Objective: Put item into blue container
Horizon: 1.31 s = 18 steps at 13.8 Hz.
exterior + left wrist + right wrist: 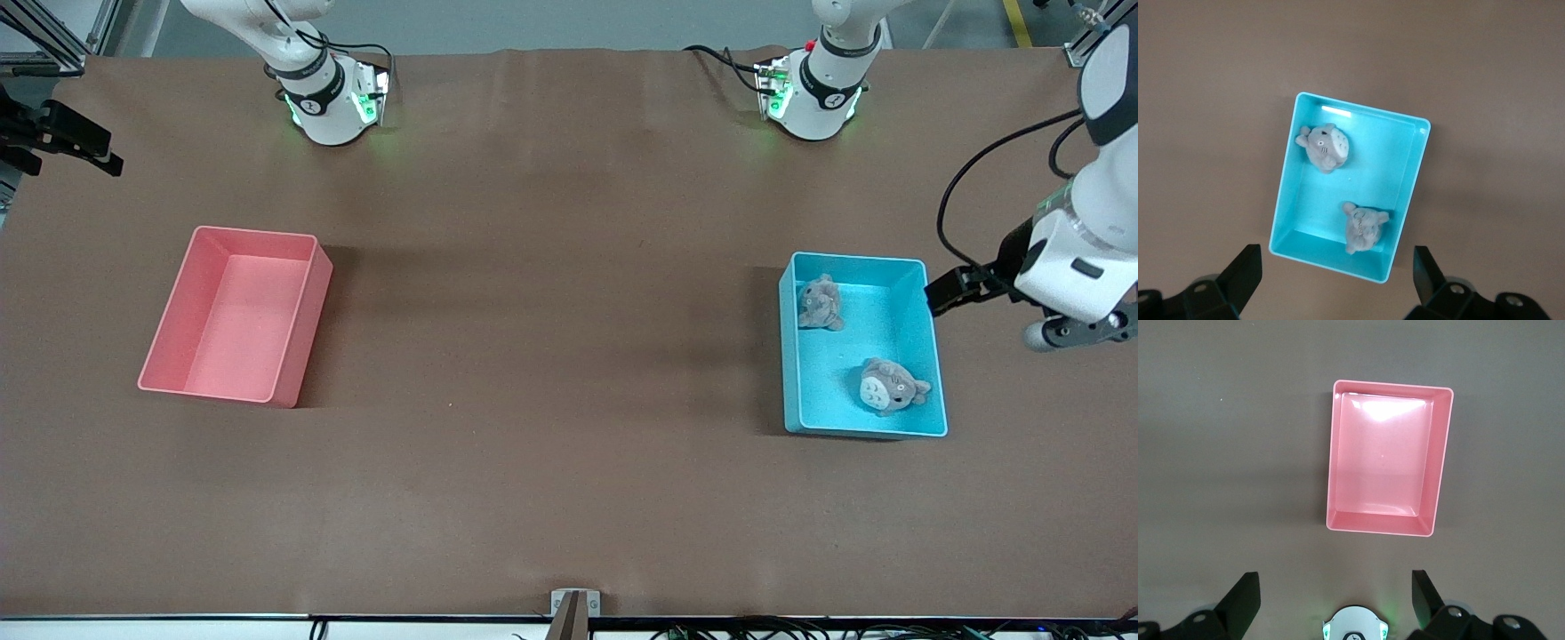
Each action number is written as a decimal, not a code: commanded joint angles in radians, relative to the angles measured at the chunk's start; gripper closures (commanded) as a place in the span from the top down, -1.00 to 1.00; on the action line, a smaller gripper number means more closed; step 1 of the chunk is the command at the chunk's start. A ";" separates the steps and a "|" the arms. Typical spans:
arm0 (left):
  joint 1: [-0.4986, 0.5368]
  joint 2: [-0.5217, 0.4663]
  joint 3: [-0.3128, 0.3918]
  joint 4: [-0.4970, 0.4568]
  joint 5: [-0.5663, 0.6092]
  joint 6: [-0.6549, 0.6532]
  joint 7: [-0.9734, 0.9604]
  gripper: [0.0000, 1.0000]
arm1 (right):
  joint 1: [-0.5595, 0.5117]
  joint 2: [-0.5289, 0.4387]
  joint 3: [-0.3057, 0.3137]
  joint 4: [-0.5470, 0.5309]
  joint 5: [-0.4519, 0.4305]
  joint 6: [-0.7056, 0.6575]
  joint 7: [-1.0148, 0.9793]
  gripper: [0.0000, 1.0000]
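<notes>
A: While the front view shows 2 plush toys (820,303) in the blue container (925,356), is anything left?

B: Seemingly nothing. Left wrist: left gripper (1338,283) fingers spread, empty, container between them. Right wrist: right gripper (1335,603) spread over the empty pink bin (1441,467).

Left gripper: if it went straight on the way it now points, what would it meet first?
Probably the blue container, open below the left gripper, or the gray plush toy inside it; depth is unclear. Its fingers stand open and hold nothing.
</notes>
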State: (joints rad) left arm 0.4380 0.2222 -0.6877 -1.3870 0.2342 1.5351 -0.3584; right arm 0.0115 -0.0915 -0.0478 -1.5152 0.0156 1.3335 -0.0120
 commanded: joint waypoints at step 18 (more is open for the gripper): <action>-0.337 -0.262 0.534 -0.093 -0.226 -0.098 0.332 1.00 | 0.004 -0.013 -0.014 -0.005 -0.003 0.018 -0.055 1.00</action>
State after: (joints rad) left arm 0.1447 0.0227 -0.2262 -1.4041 0.0555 1.4373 -0.0529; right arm 0.0116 -0.0915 -0.0552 -1.5145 0.0151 1.3491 -0.0525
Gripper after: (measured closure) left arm 0.000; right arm 0.000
